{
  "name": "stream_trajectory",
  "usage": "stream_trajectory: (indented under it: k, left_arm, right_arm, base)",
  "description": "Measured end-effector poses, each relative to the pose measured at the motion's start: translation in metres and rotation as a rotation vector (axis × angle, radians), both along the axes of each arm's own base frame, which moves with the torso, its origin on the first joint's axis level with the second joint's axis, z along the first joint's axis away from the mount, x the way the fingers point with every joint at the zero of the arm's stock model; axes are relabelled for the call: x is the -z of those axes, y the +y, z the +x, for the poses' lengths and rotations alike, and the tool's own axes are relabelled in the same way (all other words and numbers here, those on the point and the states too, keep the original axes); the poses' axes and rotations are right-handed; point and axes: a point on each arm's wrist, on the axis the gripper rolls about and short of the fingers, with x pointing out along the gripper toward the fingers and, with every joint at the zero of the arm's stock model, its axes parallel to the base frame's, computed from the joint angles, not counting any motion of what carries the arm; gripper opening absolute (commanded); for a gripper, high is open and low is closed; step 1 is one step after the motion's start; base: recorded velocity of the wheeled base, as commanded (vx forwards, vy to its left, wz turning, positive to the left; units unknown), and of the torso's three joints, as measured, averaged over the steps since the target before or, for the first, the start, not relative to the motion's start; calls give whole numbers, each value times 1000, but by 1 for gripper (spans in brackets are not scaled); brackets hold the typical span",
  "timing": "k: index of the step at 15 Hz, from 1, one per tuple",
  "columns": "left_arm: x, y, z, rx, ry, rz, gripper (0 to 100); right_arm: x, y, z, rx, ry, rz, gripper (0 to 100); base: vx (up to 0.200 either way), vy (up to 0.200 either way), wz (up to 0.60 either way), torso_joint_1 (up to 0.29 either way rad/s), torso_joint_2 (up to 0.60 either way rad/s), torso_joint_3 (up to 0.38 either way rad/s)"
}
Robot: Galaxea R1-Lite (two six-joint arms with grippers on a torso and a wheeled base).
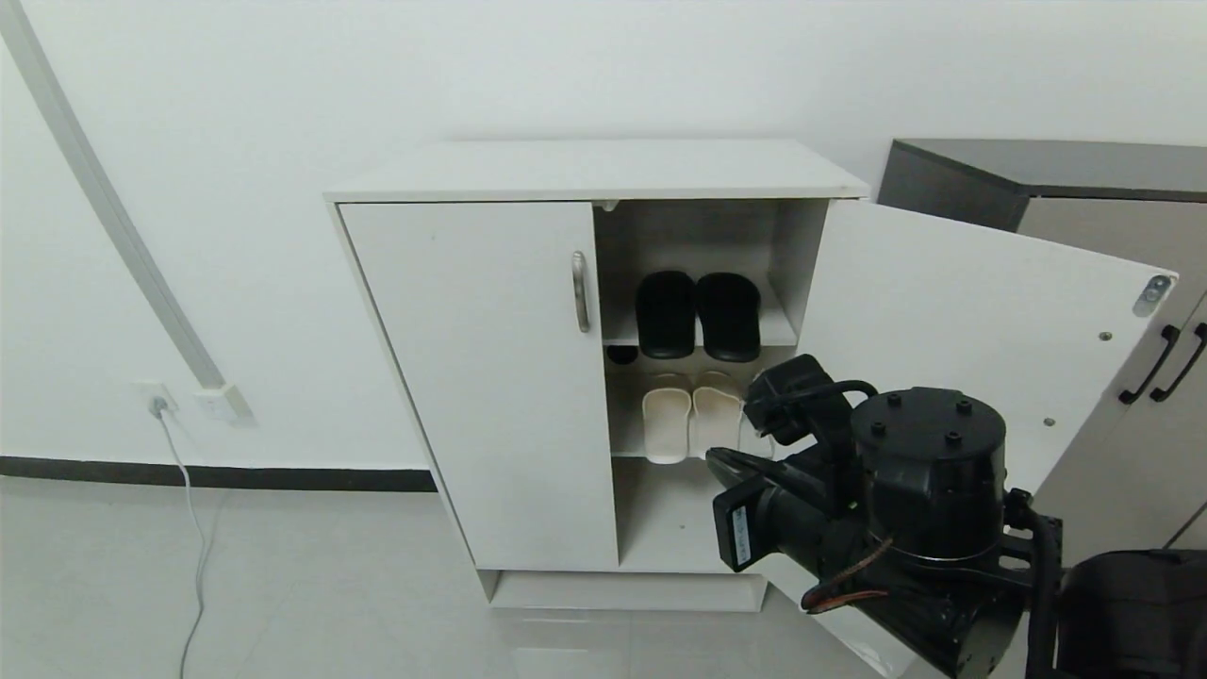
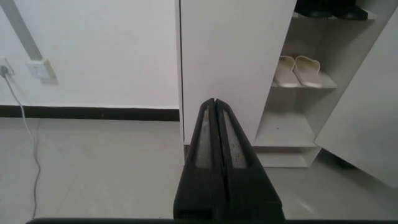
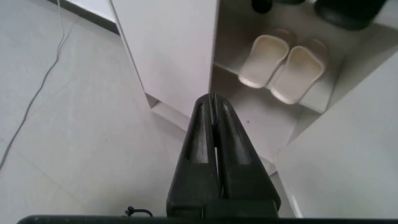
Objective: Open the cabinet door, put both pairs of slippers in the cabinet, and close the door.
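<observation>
Both pairs of slippers are inside the cabinet [image 1: 585, 170]. The black slippers [image 1: 698, 316] sit on the cabinet's top shelf. The white slippers [image 1: 691, 420] sit on the shelf under them, side by side. So the job left is to shut the open door [image 1: 943, 330].

This door swings far out from the cabinet, and its free edge ends up near a grey cupboard [image 1: 1037, 179]. The cabinet's other door [image 1: 471, 377] is shut, and its handle [image 1: 580, 290] is next to the gap.

The right arm [image 1: 905, 509] is low in front of the cabinet's open side, close to the inside face of the open door. The right claw [image 3: 213, 99] has its two fingers pressed together and holds nothing. The left claw [image 2: 214, 104] has its fingers together too, and it is empty. It points at the cabinet from farther back.

To do this step well, I think the right arm should go round the door's free edge and push on its outer face. A closed claw is fine for pushing. Push slowly, and pull the arm out of the gap before the door meets the cabinet, or the arm may get pinched. The white slippers seem to reach the front of their shelf, so watch that the door does not bump their heels. Push until the door lies flat beside the shut door.
</observation>
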Motion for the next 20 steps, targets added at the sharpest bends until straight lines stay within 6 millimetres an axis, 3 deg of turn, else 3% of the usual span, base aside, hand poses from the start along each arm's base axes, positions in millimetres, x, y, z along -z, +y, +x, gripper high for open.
stream_trajectory:
  k: [20]
  left_arm:
    - [0, 0, 0, 2, 0, 2, 0]
  right_arm:
    - [4, 2, 1, 0, 6, -11, 0]
  base:
    - [0, 0, 0, 181, -503, -323]
